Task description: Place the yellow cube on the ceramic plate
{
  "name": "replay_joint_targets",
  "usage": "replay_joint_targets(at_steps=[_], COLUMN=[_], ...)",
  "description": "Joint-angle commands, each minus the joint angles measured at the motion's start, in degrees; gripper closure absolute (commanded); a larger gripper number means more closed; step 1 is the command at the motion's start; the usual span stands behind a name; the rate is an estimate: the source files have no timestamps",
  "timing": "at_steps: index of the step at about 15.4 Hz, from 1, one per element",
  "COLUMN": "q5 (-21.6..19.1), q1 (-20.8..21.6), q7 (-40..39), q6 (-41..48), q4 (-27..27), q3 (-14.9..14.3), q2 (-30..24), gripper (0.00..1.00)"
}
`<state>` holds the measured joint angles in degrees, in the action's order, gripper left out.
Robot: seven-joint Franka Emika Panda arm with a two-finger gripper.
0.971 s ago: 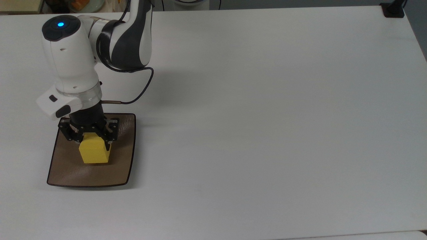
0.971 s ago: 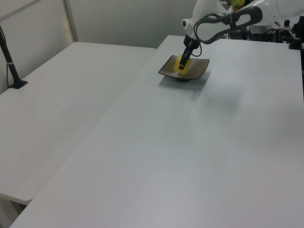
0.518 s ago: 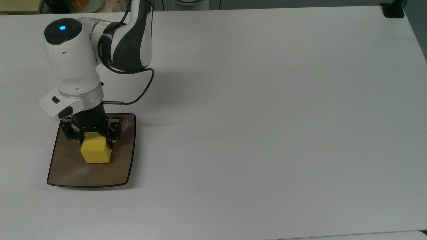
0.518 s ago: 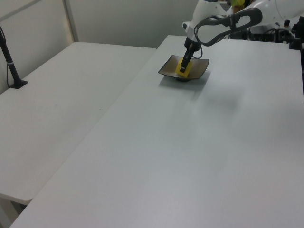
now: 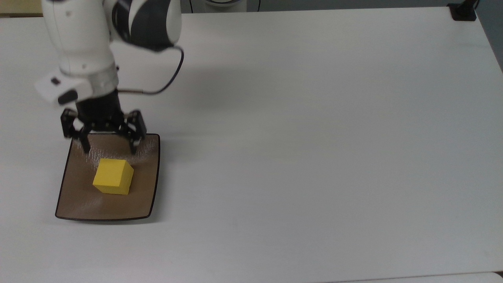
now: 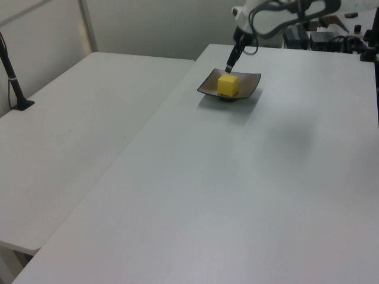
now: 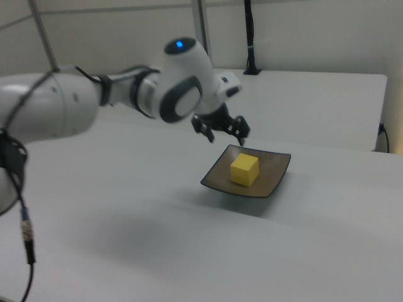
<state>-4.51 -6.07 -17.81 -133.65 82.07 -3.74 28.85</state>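
Observation:
The yellow cube [image 5: 113, 177] [image 6: 228, 85] [image 7: 244, 170] rests on the square brown ceramic plate [image 5: 78, 204] [image 6: 251, 80] [image 7: 274, 165], near its middle, with nothing holding it. My gripper [image 5: 109, 149] [image 6: 228, 67] [image 7: 224, 133] hangs open above the plate's far edge in the top view, raised clear of the cube, its two black fingers spread wide with nothing between them.
The plate sits near the left side of a wide white table [image 5: 314, 137] in the top view. A black post base [image 5: 463, 11] stands at the far right corner. A second white table [image 6: 77, 118] adjoins in the left view.
My gripper let go of the yellow cube, opened wide and rose up and back from it. The cube stays on the plate.

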Motion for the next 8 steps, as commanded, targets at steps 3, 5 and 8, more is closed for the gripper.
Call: replay_joint_targets(at_steps=[3, 5, 8], q5=[-0.67, -1.2, -1.03], q1=[5.89, 7.12, 11.42], q7=[9.27, 11.47, 15.16], q6=[29.46, 36.59, 44.77], q4=[8.28, 8.37, 8.37], q3=[-0.74, -0.74, -1.79], q2=[-20.48, -24.96, -29.1], gripper=[0.0, 0.0, 0.0])
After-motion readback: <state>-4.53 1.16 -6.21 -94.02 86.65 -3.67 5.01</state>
